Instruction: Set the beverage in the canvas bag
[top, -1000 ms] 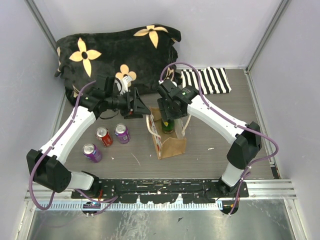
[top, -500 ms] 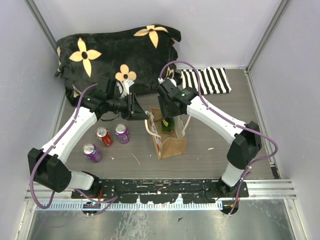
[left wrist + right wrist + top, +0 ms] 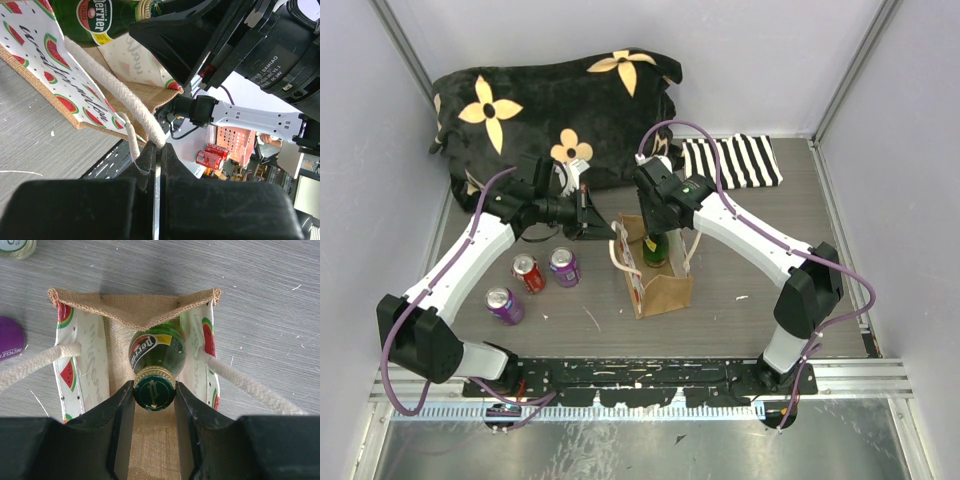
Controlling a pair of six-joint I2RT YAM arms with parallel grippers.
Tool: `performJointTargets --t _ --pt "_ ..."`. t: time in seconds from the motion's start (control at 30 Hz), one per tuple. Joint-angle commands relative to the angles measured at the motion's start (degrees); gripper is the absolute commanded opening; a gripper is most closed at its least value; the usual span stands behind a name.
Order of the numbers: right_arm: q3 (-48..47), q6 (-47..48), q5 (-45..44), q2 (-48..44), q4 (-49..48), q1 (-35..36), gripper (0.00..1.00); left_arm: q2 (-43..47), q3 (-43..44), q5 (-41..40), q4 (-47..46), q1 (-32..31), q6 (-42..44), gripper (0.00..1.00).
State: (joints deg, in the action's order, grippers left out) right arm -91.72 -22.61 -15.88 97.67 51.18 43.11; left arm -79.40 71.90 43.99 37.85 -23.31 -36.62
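Newly shut, our left gripper (image 3: 156,150) pinches the cream rope handle (image 3: 115,90) of the tan canvas bag (image 3: 135,310), middle of the grey table (image 3: 730,320), right gripper (image 3: 154,389) clasping the green glass bottle (image 3: 157,352) inside it; release remains, we judge.

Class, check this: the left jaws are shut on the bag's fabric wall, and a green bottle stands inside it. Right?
No: the left jaws are shut on the rope handle of the canvas bag, not its wall, per the left wrist view.
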Motion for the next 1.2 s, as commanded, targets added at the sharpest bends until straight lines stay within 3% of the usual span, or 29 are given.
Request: performJointTargets --t 0.0,0.5,0.57,0.67,0.73,0.93,1.03,1.17 --pt "-0.6 0.9 -2.8 -0.8 -2.9 -0.3 0.16 -0.3 0.3 1.9 1.0 -0.1 0.5 0.00" --pt "-1.4 3.9 -7.5 -2.5 -9.5 -0.5 0.04 -1.0 1.2 2.0 2.2 -0.1 2.3 0.00" --pt "-0.9 4.0 -6.8 -2.4 -9.3 -0.5 0.11 -1.1 1.4 2.2 2.2 -0.1 2.3 0.00" --pt "1.1 3.5 -5.6 -2.8 -9.3 -0.6 0.36 -1.3 1.6 2.3 2.2 -0.1 2.3 0.00" --pt "3.2 3.0 -5.2 -3.4 -9.9 -0.5 0.47 -1.4 1.6 2.5 2.2 -0.1 2.4 0.00" --pt "7.6 1.9 -4.7 -4.5 -12.0 -0.5 0.52 -1.3 1.5 2.9 2.1 -0.2 2.4 0.00" --pt "8.1 1.6 -4.7 -4.3 -12.1 -0.6 0.51 -1.1 1.4 3.0 2.2 -0.2 2.5 0.00" --pt "8.6 1.6 -5.9 -4.5 -12.5 -0.6 0.35 -0.7 1.0 3.1 2.3 -0.2 2.7 0.00"
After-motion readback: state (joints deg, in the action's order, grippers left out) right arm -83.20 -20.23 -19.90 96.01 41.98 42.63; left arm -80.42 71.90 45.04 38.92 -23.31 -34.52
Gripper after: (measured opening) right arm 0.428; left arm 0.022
